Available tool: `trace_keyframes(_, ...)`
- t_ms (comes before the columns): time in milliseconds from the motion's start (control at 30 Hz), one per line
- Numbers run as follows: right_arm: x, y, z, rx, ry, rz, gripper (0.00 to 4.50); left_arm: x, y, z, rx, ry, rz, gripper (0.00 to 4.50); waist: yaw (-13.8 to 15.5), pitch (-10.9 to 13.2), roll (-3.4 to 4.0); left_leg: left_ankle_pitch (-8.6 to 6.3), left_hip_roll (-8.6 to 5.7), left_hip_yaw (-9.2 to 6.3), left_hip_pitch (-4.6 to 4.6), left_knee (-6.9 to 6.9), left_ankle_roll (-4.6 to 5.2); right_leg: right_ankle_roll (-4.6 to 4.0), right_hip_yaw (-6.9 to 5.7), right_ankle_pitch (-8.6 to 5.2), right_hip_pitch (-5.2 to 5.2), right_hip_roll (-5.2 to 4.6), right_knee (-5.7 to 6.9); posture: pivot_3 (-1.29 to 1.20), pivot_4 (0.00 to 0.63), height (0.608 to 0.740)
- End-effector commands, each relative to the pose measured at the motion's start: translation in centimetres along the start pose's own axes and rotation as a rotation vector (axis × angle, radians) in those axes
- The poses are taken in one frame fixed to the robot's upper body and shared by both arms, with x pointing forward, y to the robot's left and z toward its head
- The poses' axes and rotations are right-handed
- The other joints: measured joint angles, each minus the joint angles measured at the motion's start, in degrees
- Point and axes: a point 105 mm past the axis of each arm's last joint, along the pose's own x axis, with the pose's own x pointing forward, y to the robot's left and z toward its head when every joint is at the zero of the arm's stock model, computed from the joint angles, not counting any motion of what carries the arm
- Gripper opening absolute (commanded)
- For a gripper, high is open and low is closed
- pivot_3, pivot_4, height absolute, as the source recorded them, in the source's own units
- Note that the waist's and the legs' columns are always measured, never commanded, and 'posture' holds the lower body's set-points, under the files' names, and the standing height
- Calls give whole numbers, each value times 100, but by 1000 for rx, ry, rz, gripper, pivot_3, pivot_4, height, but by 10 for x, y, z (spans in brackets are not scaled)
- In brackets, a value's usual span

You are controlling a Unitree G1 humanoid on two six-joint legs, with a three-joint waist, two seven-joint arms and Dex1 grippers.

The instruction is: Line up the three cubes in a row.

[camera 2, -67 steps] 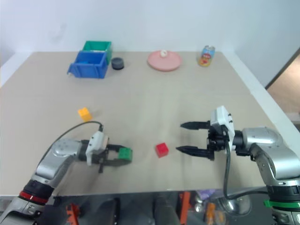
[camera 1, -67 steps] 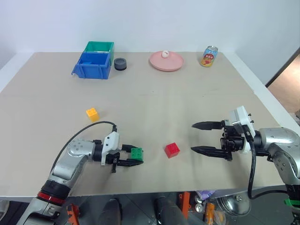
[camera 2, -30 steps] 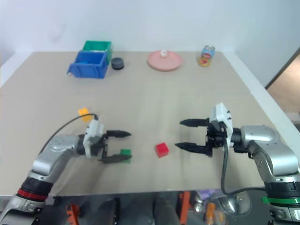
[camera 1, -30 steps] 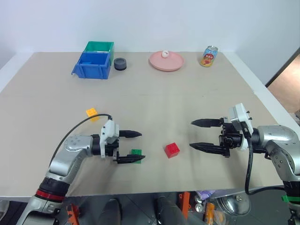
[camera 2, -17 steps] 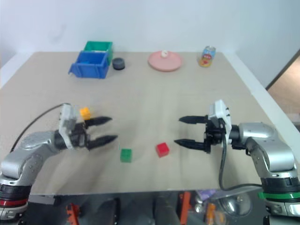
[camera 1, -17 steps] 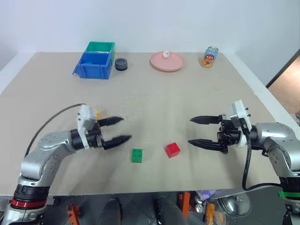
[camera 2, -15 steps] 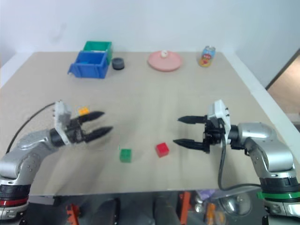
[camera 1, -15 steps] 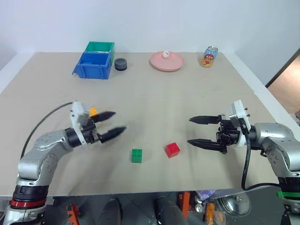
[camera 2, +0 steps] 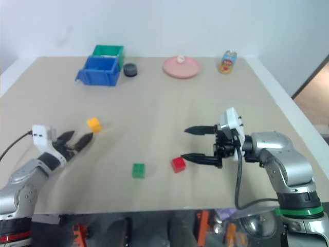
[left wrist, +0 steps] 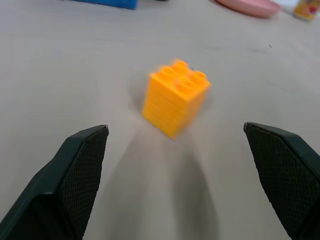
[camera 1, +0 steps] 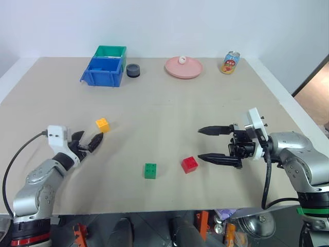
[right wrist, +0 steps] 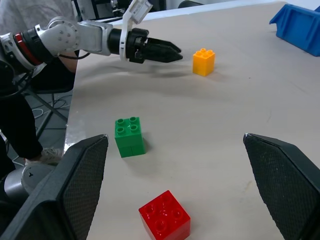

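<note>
A pale table [camera 1: 169, 103] is seen from above, with the three cubes spread over the lower half of the frame. The yellow-orange cube [camera 1: 102, 124] sits alone at left of centre, well apart from the other two. The green cube [camera 1: 150, 171] and the red cube [camera 1: 189, 164] lie near each other at lower centre, green on the left, red on the right, roughly level with one another, so they already look like the start of a row. The left gripper [camera 1: 88, 143] is low at the left of the frame, jaws spread wide and empty, pointing up and to the right at the yellow-orange cube, which lies just beyond its fingertips. In the left wrist view that cube [left wrist: 175, 96] stands squarely ahead between the two open fingers, studs up and one corner turned toward the jaws, not yet touched. The right gripper [camera 1: 213, 144] hangs at right of centre, jaws also wide apart and holding nothing, pointing toward the left of the frame; its lower finger tip is just beside the red cube. By my reading the left arm is clearly the nearer one to the stray yellow-orange cube, and the next move hinges on pushing straight ahead so the jaws pass on either side of it.
</note>
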Motion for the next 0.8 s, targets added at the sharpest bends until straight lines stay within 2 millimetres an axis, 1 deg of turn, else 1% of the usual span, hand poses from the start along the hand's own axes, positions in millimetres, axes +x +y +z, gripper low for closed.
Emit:
trace_keyframes(33,0,2,6,-32,-11,13,4500,3,-5,-1,49,8,-4,4486,2,0,0,0,0,-1,0,0,0,0,-2,0,0,1,0,0,150,736)
trace_keyframes(167,0,3,5,-31,-9,6,4500,12,4,-9,69,48,42,4486,4,0,0,0,1,-2,1,0,0,-1,-2,0,0,2,0,0,150,736)
trace_keyframes(367,-2,3,3,-28,-7,-14,4500,35,9,-4,84,43,92,4486,10,-1,1,2,0,-3,5,7,2,-1,-3,7,7,2,1,0,150,736)
trace_keyframes(467,-3,3,3,-27,-8,-23,4500,41,10,-4,88,49,99,4486,5,-1,0,5,-1,-2,5,9,5,2,-3,9,10,2,1,0,150,736)
trace_keyframes(667,-4,4,2,-23,-7,-36,4500,50,6,-4,108,56,86,4486,6,-1,1,5,-1,-4,5,8,5,3,-3,9,10,2,0,0,150,736)
trace_keyframes(800,-4,3,1,-21,-7,-40,4500,56,13,0,131,57,104,4486,7,-1,1,5,-3,-3,5,10,5,4,-3,10,12,0,0,0,150,736)
